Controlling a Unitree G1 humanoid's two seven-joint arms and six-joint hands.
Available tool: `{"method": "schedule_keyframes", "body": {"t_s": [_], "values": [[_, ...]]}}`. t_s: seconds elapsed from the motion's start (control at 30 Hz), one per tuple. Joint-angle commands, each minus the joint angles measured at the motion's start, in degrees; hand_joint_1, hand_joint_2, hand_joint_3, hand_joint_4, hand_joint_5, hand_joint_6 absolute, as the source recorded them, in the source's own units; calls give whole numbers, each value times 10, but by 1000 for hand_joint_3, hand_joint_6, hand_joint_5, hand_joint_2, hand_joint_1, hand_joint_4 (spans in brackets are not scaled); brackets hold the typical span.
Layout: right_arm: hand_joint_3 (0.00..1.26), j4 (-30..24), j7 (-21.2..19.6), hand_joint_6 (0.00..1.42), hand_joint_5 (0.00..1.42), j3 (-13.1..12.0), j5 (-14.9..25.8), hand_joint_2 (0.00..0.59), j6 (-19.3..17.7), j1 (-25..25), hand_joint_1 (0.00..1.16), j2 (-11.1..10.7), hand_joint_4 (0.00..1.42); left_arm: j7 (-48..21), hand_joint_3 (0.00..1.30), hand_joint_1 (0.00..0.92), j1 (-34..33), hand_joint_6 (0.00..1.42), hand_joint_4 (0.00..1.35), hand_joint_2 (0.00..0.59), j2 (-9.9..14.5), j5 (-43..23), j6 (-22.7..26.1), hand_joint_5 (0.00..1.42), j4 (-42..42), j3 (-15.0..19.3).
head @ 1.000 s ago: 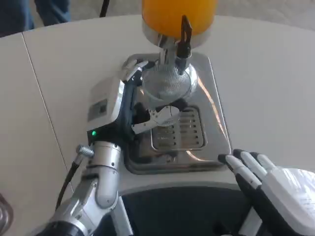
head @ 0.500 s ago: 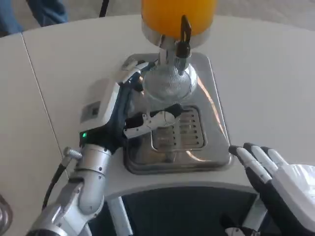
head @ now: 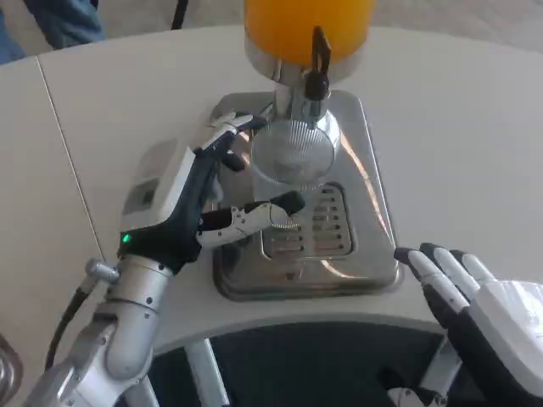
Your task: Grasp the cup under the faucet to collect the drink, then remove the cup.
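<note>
White tabletop (head: 475,127) is carrying the steel drip tray (head: 373,220) near its front edge. On it, the clear cup (head: 291,153) is standing upright under the faucet (head: 316,72), just right of my spread left hand (head: 199,199); my right hand (head: 475,297), fingers open, is waiting near the front edge.

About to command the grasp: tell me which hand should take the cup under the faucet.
Left. The left hand is already beside the clear cup on the steel drip tray, its fingers open toward it. The right hand hovers at the table's near edge, away from the faucet.
</note>
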Motion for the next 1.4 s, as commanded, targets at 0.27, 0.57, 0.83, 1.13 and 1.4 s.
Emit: {"method": "schedule_keyframes", "body": {"t_s": [0.27,0.57,0.83,1.13,1.4], "values": [[44,33,-27,184,0,20,1,397,12,-16,624,-9,0,-54,299,178,43,866,188,74,27,-28,-23,531,-67,36],[44,51,-50,180,0,30,0,392,20,-30,616,-17,0,-97,286,164,91,844,196,78,62,-58,-24,529,-138,84],[51,53,-65,163,0,43,-10,390,25,-40,609,-15,0,-162,279,137,167,729,228,79,94,-109,-11,474,-246,143],[54,52,-72,148,0,62,-12,394,41,-82,586,-3,0,-235,277,120,288,570,256,87,106,-151,23,408,-383,207],[54,84,-69,137,0,56,5,389,74,-193,552,0,0,-273,268,91,367,418,202,100,121,-147,13,289,-461,241]]}}
